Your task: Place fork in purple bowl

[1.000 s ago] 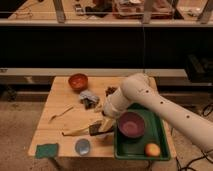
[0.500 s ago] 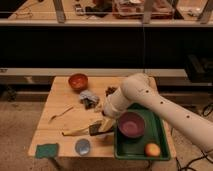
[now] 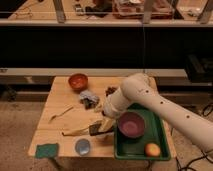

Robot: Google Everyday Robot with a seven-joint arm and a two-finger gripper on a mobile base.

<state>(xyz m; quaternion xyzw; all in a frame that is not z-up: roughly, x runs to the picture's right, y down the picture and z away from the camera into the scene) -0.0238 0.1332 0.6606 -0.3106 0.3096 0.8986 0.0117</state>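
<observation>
Task not started as far as I can see: the fork (image 3: 61,114) lies flat on the wooden table (image 3: 59,95), well left of the purple bowl (image 3: 131,124), with nothing touching it. The purple bowl sits in the green tray (image 3: 131,149) and looks empty. The gripper (image 3: 105,123) is well above the table, just left of the purple bowl, in line with the dark head of the long pale-handled tool (image 3: 80,131), which is the wrong item. Can't tell whether the claw is released or clenched, or whether it touches the tool. Everything is left to do: reach the fork, grasp, lift, carry, release over the bowl. Room: the tool lies between bowl and fork, so a low sweep left could drag it; I'd stay up. Crumpled grey cloth (image 3: 89,98) is back-left of the bowl, the orange-red bowl (image 3: 78,81) farther back-left, the grey-blue disc (image 3: 82,146) and green pad (image 3: 46,150) front-left. The fork has bare wood around it but lies on the far side of the table from the bowl, near that edge; a bad nudge could push it off. The tray wall left of the bowl is a lip to clear on the return. Orange fruit (image 3: 152,149) is front-right of the bowl, out of the path.
</observation>
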